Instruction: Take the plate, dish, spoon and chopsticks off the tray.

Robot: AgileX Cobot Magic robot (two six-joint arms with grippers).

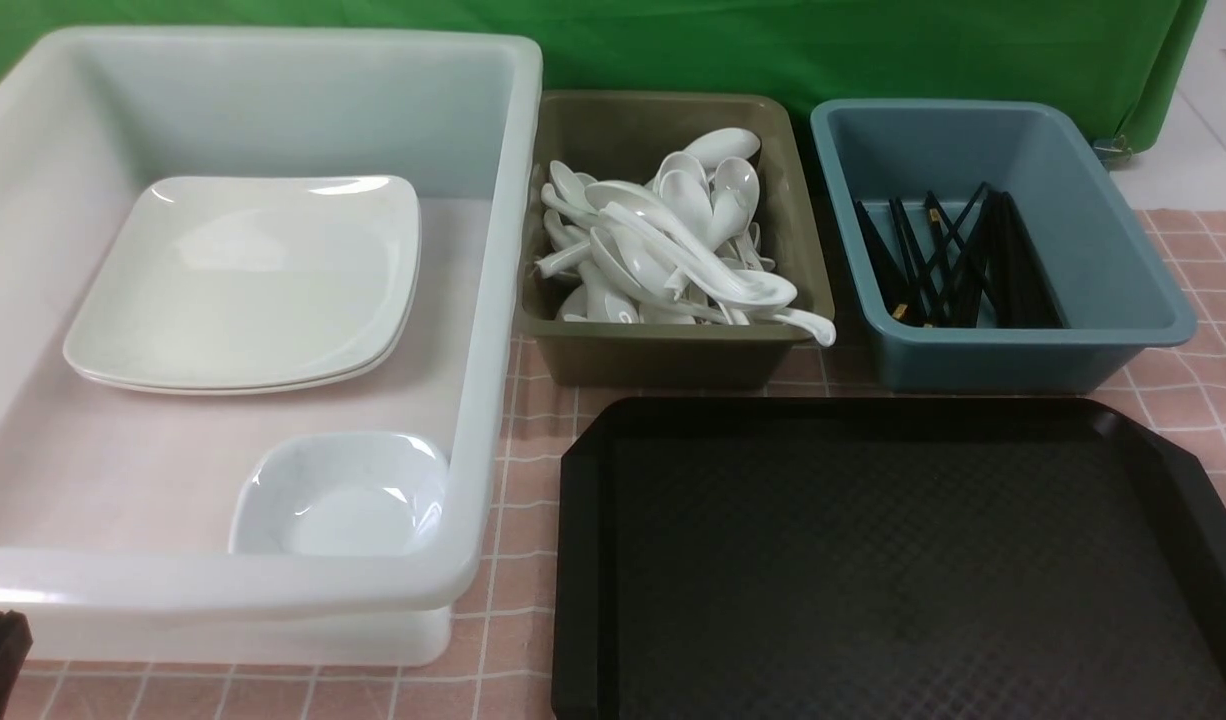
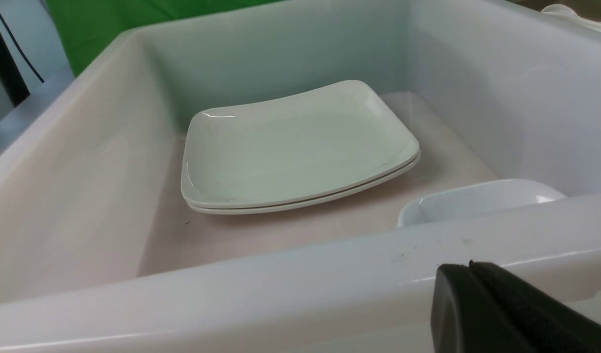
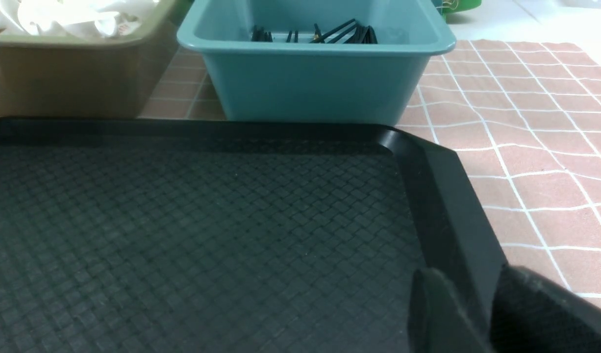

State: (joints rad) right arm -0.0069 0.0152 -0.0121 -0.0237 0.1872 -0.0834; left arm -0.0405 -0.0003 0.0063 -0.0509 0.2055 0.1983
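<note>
Tray (image 1: pixel 581 560) bare, its 2nd-listed thing gone too. Plate (image 1: pixel 243 270) lies in the white bin (image 1: pixel 273 592), nearest the left gripper (image 2: pixel 469 277) (pressed together). Right gripper (image 3: pixel 472 277) hovers above the tray's rim, part open.

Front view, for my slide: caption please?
Bare tray; plates in white tub, spoons and chopsticks binned.

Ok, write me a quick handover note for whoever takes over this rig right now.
Left claw: shut, empty, by the white tub's near wall.
Right claw: above the tray's right rim; part open, empty.
Things: plate stacked on another, and dish, in the white tub; spoons in the olive tub; chopsticks in the blue tub.
Done: nothing shows on the tray.
Left: apparently nothing.
</note>
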